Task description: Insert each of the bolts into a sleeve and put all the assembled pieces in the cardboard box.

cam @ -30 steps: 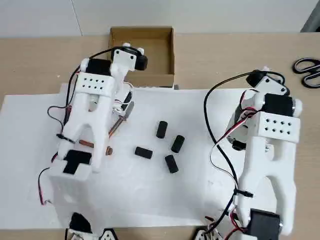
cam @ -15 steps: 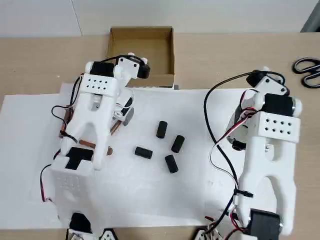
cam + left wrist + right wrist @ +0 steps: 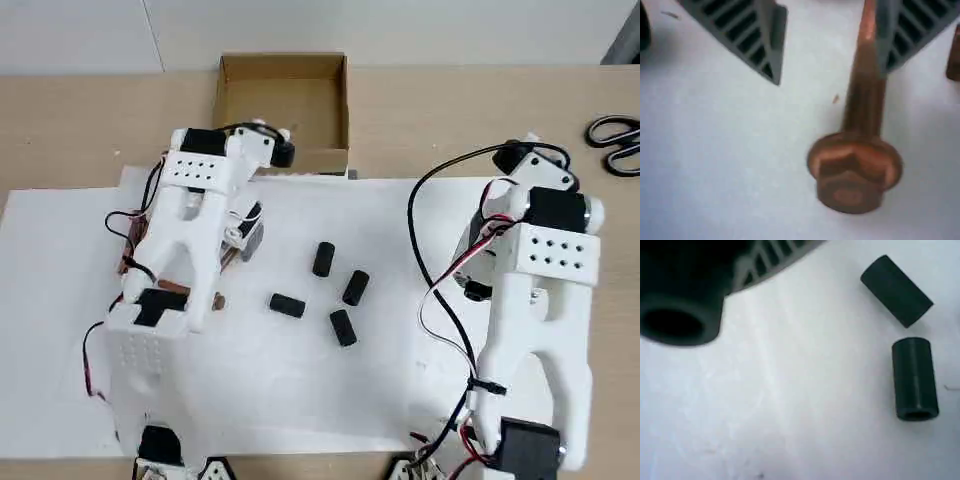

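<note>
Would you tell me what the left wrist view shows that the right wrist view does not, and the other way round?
Left wrist view: a copper hex-head bolt lying on the white sheet, its shaft against one finger of the open left end effector. Right wrist view: one black sleeve gripped up close, two loose sleeves lying flat. Shared: that white sheet.

Sleeves (image 3: 323, 258) cluster mid-sheet, bare paper (image 3: 400, 220) around; left arm (image 3: 195, 230) crowds cardboard box (image 3: 283, 65) front.

Four black sleeves (image 3: 323, 258) lie loose in front of the one cardboard box (image 3: 283, 66), and a fifth sleeve (image 3: 677, 315) sits farther to its right. At least two copper bolts (image 3: 855, 175) show at its front left, and one pair of scissors (image 3: 615, 140) lies far to its right.
</note>
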{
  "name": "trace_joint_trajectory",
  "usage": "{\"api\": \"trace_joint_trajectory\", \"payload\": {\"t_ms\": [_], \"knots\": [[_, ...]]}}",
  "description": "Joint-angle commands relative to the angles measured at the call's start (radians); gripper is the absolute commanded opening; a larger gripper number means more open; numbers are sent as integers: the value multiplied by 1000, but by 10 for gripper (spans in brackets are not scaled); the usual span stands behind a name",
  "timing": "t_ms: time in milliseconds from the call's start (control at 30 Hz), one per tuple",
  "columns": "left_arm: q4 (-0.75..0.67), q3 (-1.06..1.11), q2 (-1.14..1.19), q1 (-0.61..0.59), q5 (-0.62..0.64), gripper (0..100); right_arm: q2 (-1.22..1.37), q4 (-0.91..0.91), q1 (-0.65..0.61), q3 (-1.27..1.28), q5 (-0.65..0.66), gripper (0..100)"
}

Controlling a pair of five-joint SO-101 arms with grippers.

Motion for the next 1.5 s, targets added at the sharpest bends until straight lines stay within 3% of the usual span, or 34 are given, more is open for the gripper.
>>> {"api": "trace_joint_trajectory", "payload": {"t_ms": [0,833,1133,1333,1467], "knots": [[2,-70,15,-18,-8,119,-39,5,8,-5,9,3],[6,-331,255,11,-6,118,-39,5,2,-5,9,3],[8,-326,262,69,-2,6,-41,8,2,-5,8,3],[21,-335,250,64,-2,5,-42,8,-7,-18,8,3],[23,-389,230,69,0,5,-101,15,-81,-74,9,3]]}}
